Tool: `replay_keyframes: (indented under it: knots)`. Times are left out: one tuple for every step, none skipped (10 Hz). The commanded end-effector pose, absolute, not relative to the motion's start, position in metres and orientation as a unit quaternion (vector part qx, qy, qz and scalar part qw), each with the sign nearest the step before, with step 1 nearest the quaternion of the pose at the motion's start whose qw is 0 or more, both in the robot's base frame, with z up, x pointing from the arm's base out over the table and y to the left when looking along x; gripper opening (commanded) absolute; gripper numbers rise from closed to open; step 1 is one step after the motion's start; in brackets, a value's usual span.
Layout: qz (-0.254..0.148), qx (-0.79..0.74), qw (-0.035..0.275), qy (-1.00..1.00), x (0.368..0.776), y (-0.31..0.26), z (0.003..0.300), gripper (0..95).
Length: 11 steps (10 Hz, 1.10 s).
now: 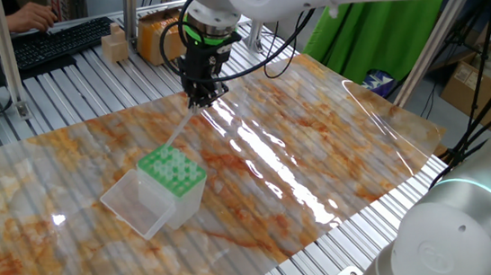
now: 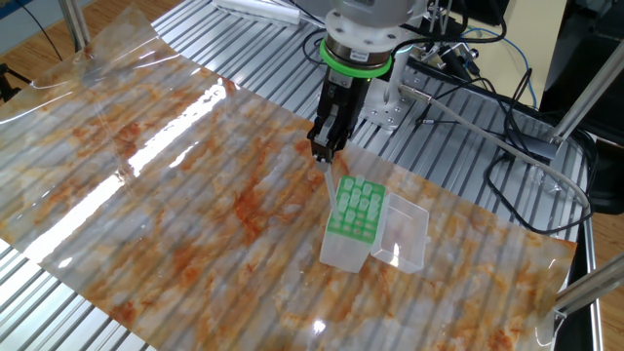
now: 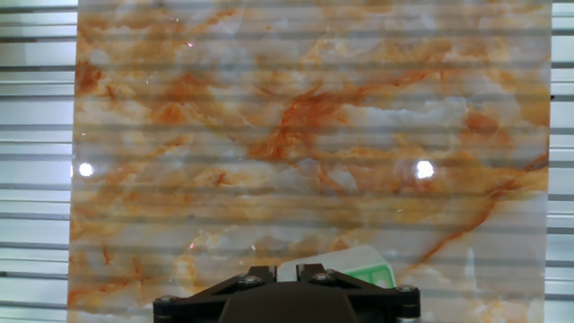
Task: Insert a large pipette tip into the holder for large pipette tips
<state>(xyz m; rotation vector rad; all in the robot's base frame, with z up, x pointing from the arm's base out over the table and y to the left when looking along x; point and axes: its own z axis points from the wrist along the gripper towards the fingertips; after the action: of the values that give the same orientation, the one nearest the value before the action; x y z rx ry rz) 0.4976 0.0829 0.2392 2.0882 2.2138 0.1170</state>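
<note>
The holder for large pipette tips point(image 1: 172, 169) is a clear box with a green perforated rack. It stands on the marbled mat with its clear lid point(image 1: 136, 202) hinged open beside it. It also shows in the other fixed view point(image 2: 355, 208), and a corner of it shows in the hand view point(image 3: 369, 267). My gripper point(image 1: 198, 98) hangs above and just behind the holder. It is shut on the large pipette tip point(image 1: 183, 125), a thin translucent cone. The cone point(image 2: 331, 179) slants down towards the rack's far edge, and its point hangs just above the rack.
The marbled glossy mat point(image 1: 319, 148) covers a slatted metal table. A keyboard point(image 1: 56, 43), a wooden block point(image 1: 115, 47) and an orange container point(image 1: 156, 30) sit at the far edge. Cables point(image 2: 507, 156) and a metal mount lie behind the holder in the other fixed view.
</note>
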Motion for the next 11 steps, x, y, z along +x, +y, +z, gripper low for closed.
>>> replay_keyframes:
  knots:
    - [0.034, 0.684, 0.053, 0.727, 0.4959, 0.0836, 0.2390, 0.0]
    - [0.033, 0.684, 0.055, 0.727, 0.4952, 0.0838, 0.2388, 0.0]
    - [0.031, 0.684, 0.057, 0.727, 0.4946, 0.0842, 0.2386, 0.0]
    - [0.030, 0.683, 0.059, 0.727, 0.4939, 0.0845, 0.2384, 0.0]
    - [0.027, 0.684, 0.063, 0.726, 0.4935, 0.0847, 0.2382, 0.0]
    - [0.027, 0.685, 0.065, 0.726, 0.4928, 0.0850, 0.2379, 0.0]
    - [0.026, 0.685, 0.067, 0.725, 0.4923, 0.0853, 0.2377, 0.0]
    - [0.024, 0.686, 0.069, 0.724, 0.4916, 0.0856, 0.2374, 0.0]
    - [0.022, 0.685, 0.070, 0.724, 0.4908, 0.0859, 0.2371, 0.0]
    - [0.020, 0.686, 0.072, 0.724, 0.4905, 0.0861, 0.2370, 0.0]
    - [0.017, 0.686, 0.075, 0.724, 0.4902, 0.0863, 0.2368, 0.0]
